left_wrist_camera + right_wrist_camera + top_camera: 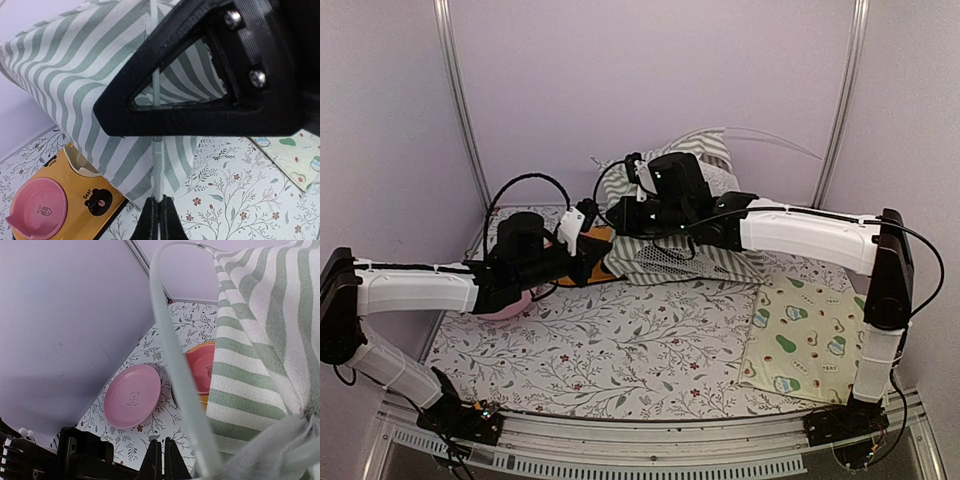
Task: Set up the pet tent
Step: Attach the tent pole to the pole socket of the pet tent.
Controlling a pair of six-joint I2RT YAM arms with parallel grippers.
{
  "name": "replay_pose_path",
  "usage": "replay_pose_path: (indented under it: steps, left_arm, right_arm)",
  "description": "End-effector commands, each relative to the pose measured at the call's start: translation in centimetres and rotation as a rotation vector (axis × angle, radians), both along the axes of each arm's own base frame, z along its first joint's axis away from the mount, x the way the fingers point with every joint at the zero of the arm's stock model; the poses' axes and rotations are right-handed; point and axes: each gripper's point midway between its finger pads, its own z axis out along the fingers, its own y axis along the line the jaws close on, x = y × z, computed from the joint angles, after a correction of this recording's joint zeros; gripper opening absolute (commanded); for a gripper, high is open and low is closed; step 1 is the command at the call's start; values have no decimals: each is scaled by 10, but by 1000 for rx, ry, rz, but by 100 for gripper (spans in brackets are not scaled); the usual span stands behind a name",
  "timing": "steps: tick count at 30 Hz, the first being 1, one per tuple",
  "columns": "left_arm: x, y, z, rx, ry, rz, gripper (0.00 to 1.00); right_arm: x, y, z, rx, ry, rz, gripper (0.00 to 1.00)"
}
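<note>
You're looking at plain lilac walls [650,70] on three sides, with slim metal posts [463,110] rising at the far corners. A white floral cloth [610,340] covers the table [650,418] under soft, even light.

pet tent [65,75]: sage-green and white stripes
pole [175,365]: plain pale grey-white
table cover [610,350]: white, grey leafy sprigs, small red flowers
mat [810,335], at 4 o'clock in the top view: pale yellow, green avocado print
bowl stand [85,195]: orange, brown bear face
bowl [37,207], at 7 o'clock in the left wrist view: pink, fish outline
dish [132,395]: pink, bear outline
walls [650,70]: pale lilac
left arm [420,288] and right arm [810,235]: white shells, black joints
</note>
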Motion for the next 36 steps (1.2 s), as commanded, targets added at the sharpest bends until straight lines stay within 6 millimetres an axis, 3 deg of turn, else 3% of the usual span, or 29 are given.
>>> replay_pose_path:
  steps: [1, 6, 9, 14, 22, 36]
  left_arm:
    - [-6, -11, 92, -182, -198, -66, 0]
    - [-8, -13, 101, -205, -207, -81, 0]
    - [-6, -13, 94, -193, -192, -73, 11]
    - [-8, -7, 61, -166, -120, -54, 25]
    - [-24, 15, 8, -111, -32, -19, 41]
    - [-15, -8, -22, -60, 35, -71, 31]
  right_arm:
    - [-30, 12, -30, -47, 45, 98, 0]
    - [-33, 11, -36, -48, 60, 98, 0]
    - [-35, 11, -27, -26, 58, 102, 0]
    - [-27, 2, -10, 17, 60, 78, 0]
    - [-17, -9, 17, 63, 38, 54, 0]
    - [-20, -10, 32, 74, 16, 56, 0]
